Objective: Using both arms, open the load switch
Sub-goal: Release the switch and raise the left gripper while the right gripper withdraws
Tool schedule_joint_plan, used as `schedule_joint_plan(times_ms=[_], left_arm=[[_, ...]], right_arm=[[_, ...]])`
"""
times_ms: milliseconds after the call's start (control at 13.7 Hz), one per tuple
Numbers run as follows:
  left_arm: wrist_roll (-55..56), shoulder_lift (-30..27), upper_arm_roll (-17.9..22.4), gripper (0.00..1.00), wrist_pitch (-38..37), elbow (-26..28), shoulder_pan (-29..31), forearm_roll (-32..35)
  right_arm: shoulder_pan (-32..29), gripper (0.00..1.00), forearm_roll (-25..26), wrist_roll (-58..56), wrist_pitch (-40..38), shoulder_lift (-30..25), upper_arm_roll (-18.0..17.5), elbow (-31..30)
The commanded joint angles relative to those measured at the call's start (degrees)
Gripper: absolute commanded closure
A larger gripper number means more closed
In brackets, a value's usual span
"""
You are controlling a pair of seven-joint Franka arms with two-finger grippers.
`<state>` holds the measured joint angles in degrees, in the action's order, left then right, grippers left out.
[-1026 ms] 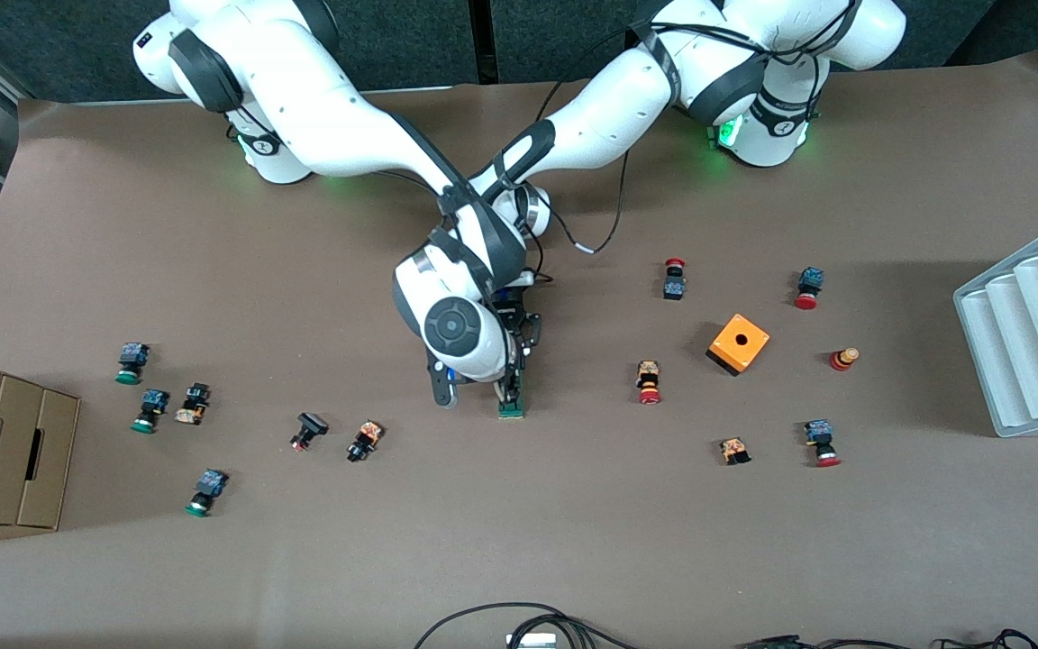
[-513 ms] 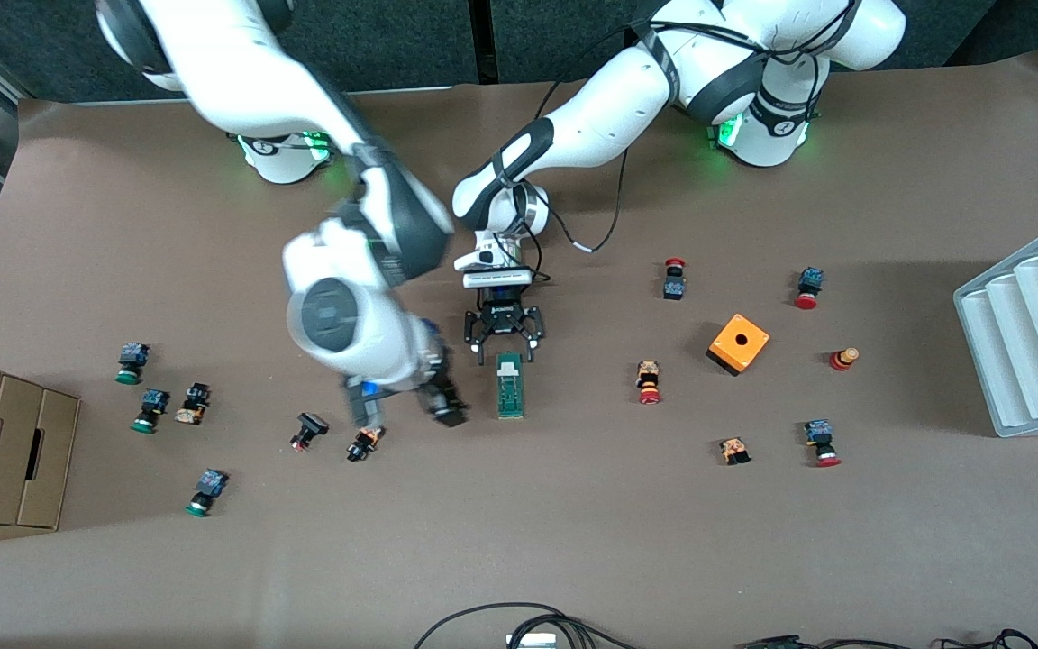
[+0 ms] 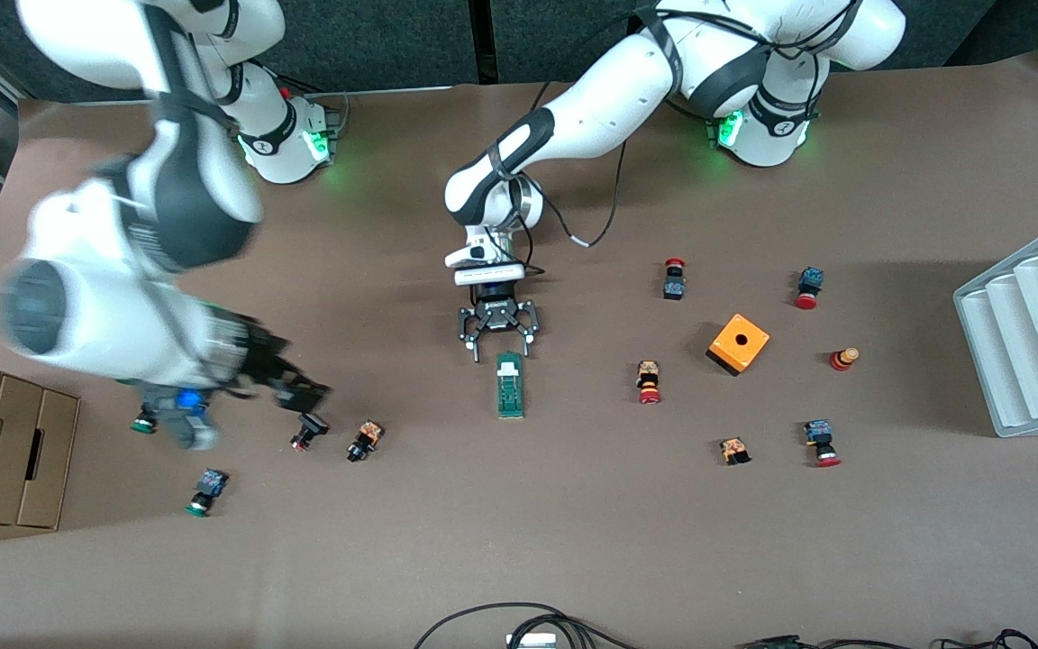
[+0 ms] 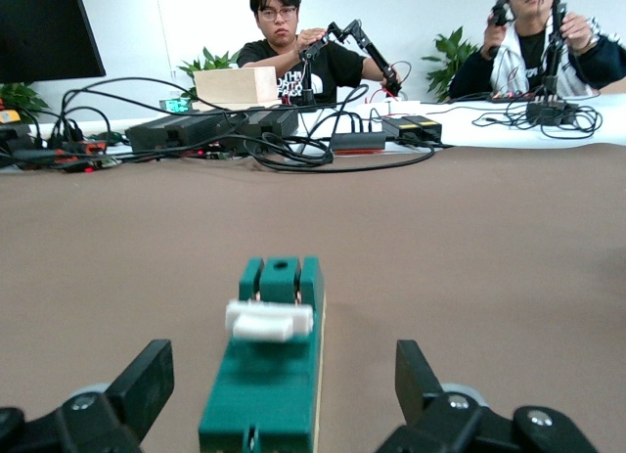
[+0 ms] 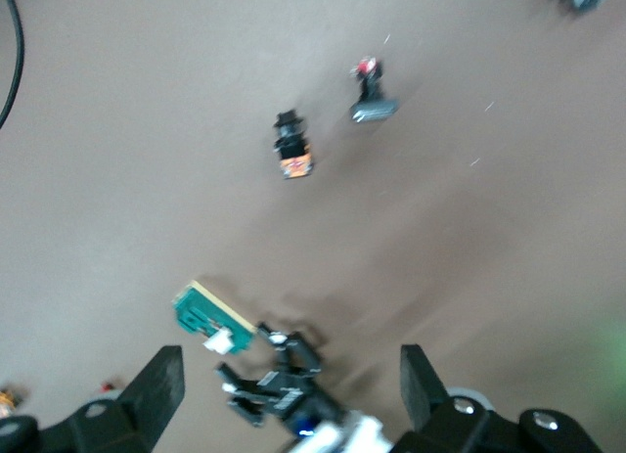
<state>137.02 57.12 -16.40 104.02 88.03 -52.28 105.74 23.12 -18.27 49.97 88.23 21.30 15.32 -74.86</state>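
- The load switch (image 3: 509, 385) is a long green block with a small white piece (image 4: 269, 320) at one end. It lies flat on the brown table (image 3: 573, 541), about in the middle.
- The left gripper (image 3: 496, 342) is low over the table, just past the white end of the switch. Its two black fingers (image 4: 145, 380) are spread wide. They hold nothing and do not touch the switch.
- The right gripper (image 3: 298, 389) is up in the air, over some small buttons toward the right arm's end of the table. Its fingers (image 5: 156, 386) are spread wide too, and it holds nothing.
- An orange cube (image 3: 739, 343) with a hole sits toward the left arm's end, well apart from the switch.
- A red-capped button (image 3: 649, 382) lies between the switch and the cube.
- A white ridged tray (image 3: 1033, 329) sits at the left arm's end, and a brown cardboard box (image 3: 1, 451) at the right arm's end.
- No writing or label can be read on the switch or the other things.
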Motion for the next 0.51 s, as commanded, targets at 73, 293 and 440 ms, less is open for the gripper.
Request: schedule_joint_plan(times_ms=[73,293,440], left_arm=[[-3.51,-5.17,0.49,0.00,2.50,1.79,-0.45,-3.43],[-7.97,-7.98,0.40,0.00,3.73,1.88,-0.37,-6.75],[-13.42,-10.96,0.40,0.00,4.62,1.88,-0.37,-11.49]], right_arm=[[-7.99,0.01,4.18,-22.82,-3.42,-13.44,-0.90,-11.05],[-13.00,0.01,10.60,-39.99,-2.01,-23.82,-0.91,-21.00],[-14.33,0.01,15.61,-47.91,0.43,-27.44,-0.91,-24.78]])
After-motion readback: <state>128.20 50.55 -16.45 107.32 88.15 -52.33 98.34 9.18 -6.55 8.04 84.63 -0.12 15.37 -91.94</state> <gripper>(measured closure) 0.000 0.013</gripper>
